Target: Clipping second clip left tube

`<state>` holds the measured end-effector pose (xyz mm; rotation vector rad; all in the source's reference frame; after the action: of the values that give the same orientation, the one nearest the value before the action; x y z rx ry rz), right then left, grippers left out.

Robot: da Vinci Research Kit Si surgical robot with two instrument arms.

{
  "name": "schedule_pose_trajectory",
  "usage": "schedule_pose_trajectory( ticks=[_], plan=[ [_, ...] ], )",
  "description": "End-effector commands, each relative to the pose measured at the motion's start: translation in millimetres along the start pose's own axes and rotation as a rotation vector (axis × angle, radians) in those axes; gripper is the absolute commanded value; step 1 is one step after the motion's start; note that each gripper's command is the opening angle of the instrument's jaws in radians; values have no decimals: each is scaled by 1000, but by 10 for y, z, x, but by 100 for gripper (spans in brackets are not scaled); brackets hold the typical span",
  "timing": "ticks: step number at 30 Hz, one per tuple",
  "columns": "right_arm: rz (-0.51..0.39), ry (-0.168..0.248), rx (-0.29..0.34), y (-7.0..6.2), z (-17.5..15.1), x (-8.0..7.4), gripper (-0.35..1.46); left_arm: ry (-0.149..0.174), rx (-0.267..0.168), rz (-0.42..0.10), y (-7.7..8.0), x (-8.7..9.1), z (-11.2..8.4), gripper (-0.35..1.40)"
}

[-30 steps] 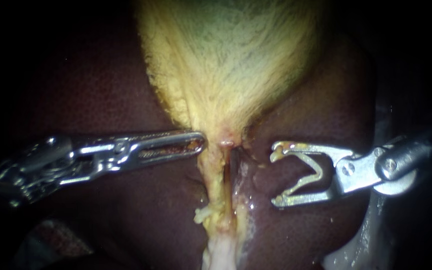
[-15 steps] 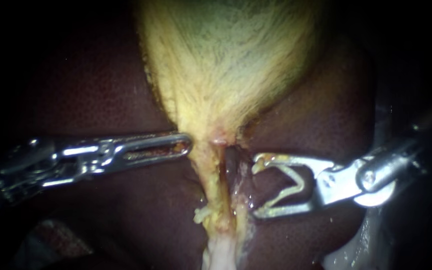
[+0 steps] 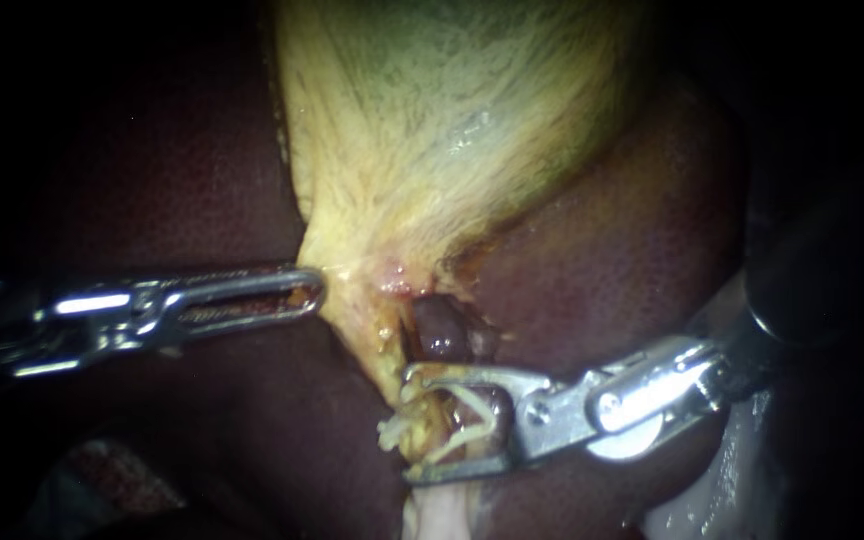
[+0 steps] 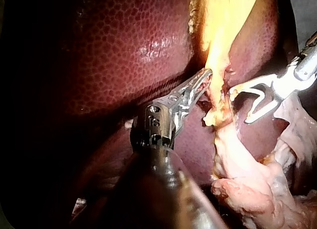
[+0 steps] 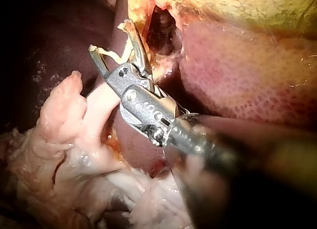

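A pale clip (image 5: 115, 55) is held between the spread jaws of the right instrument (image 5: 110, 37); a pale tube (image 5: 98, 109) is seen at its eight o'clock, gallbladder (image 5: 237, 4) at upper right.

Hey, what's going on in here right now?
The left instrument grips the lower edge of the gallbladder, holding it to the side over the liver. The right instrument, its jaws spread around an unclosed clip, appears to straddle the tube below. The clip is not yet closed.
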<state>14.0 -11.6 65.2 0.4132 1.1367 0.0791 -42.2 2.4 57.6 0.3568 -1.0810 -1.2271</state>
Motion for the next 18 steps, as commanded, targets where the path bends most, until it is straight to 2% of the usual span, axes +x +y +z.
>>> schedule_pose_trajectory(
  ticks=[1,6,9,13,18],
  plan=[
    [2,-13,2,2,2,-5,59,-1,-1,0,-1,0,0,-35],
    [2,-80,4,15,9,-30,57,0,0,-1,-1,-2,-2,-35],
    [2,-102,-14,23,10,-37,57,1,1,-1,-1,-2,-3,-35],
    [5,-104,-22,30,13,-40,57,-2,2,-1,-1,-3,-3,-35],
    [7,-105,-28,33,25,-37,58,-2,1,-2,-3,-4,-4,-35]
  ],
)
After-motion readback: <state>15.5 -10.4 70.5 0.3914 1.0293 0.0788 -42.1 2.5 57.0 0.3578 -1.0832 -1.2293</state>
